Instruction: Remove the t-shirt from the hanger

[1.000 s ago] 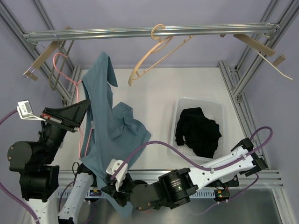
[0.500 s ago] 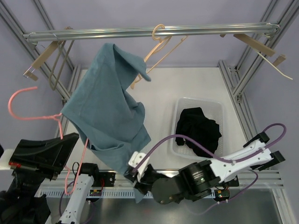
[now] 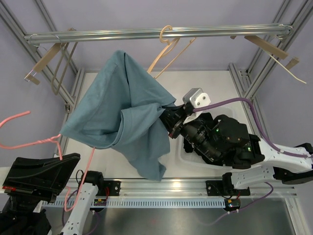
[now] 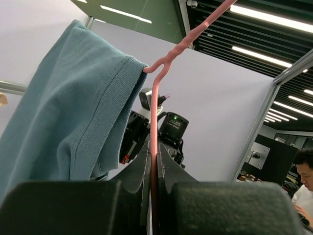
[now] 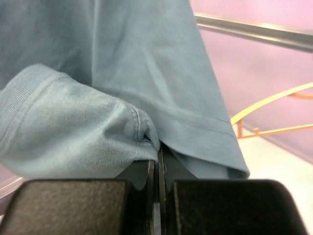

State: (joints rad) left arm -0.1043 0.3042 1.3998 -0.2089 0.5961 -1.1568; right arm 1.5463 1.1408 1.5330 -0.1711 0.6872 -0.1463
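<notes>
My left gripper (image 4: 154, 164) is clamped on the pink hanger (image 4: 154, 122) at near left; my right gripper (image 5: 157, 166) pinches the teal t-shirt (image 3: 122, 103), stretched aloft between them, collar against the hanger's neck.

The t-shirt (image 3: 117, 112) hangs spread like a curtain across the centre, from just under the rail (image 3: 98, 36) at 12 o'clock down toward 6, closing the way between the two sides. At 3 to 4 o'clock the right arm (image 3: 225, 142) bulks over the table's right half. A wooden hanger (image 3: 161, 54) dangles at 12, just beside the cloth's upper edge. Bare table (image 3: 205, 83) shows at 1 to 2 o'clock. The pink hanger (image 3: 29, 143) juts out at 9.
</notes>
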